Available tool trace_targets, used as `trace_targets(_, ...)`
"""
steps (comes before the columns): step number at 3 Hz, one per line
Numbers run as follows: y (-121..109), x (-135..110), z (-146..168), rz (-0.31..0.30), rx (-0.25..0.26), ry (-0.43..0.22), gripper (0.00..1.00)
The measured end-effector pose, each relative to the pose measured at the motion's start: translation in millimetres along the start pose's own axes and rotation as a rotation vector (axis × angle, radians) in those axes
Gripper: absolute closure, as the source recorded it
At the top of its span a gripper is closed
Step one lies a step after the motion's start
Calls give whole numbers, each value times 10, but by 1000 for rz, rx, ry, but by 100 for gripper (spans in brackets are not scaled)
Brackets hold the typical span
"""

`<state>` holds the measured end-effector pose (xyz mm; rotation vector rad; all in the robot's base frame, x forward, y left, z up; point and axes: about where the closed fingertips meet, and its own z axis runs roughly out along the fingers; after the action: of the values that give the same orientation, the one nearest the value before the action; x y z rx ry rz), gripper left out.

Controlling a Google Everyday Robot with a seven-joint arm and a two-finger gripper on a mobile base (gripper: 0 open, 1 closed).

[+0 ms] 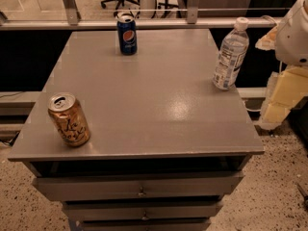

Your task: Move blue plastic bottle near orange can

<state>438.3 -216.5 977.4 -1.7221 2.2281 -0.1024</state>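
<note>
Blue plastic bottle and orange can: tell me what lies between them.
Camera view: bare tabletop only between the blue plastic bottle and the orange can. The Pepsi can stands behind that line; the gripper hangs right of the table.

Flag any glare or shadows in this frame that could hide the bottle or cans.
Camera view: dim, warm light; a soft glare patch on the tabletop, nearer the camera than the bottle; orange can and Pepsi can show plainly; the gripper, at the right edge beside the tabletop, is partly cropped.
</note>
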Motion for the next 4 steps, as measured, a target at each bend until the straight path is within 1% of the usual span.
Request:
trace_targets(1,0,0,0,0,0,0,0)
trace_targets(2,-141,142,100,17,20,-17,0)
trace_targets(3,-450,382,282,52,60,-58,0)
trace_targets(4,-772,556,448,89,109,-110,0)
